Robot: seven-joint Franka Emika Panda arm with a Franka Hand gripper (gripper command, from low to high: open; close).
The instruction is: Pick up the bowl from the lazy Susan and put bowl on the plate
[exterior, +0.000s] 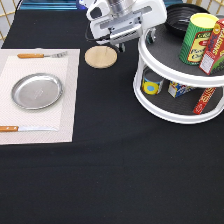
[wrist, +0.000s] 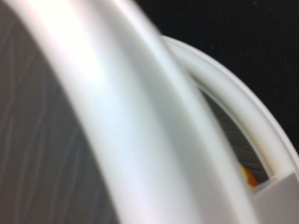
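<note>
Presently, itemised from the exterior view's left to its right.

Placemat (exterior: 65, 90): pale, lying on the black desk (exterior: 110, 175) at the exterior view's left. On it, a wooden-handled fork (exterior: 41, 55) along its top edge, the plate (exterior: 36, 91) in the middle, silver and with nothing on it, and a wooden-handled knife (exterior: 25, 129) along its bottom edge.

Wooden disc (exterior: 100, 56): round, on the desk just right of the placemat's top corner.

My gripper (exterior: 120, 46): at the exterior view's top centre, above the disc and hard against the left rim of the lazy Susan (exterior: 165, 107). It is open. I hold nothing that shows.

Lazy Susan: white, two tiers, at the exterior view's right. My wrist view is filled by its white rim (wrist: 131, 125) from close by, with the dark shelf beside it.

Upper tier: the bowl (exterior: 182, 20), black, sits at the back, well apart from the plate; a green can with a yellow lid (exterior: 198, 39) and a red box (exterior: 214, 47) stand in front of it.

Lower tier: a small blue and yellow can (exterior: 151, 84), a further packet (exterior: 179, 89), and a red box (exterior: 204, 100).
</note>
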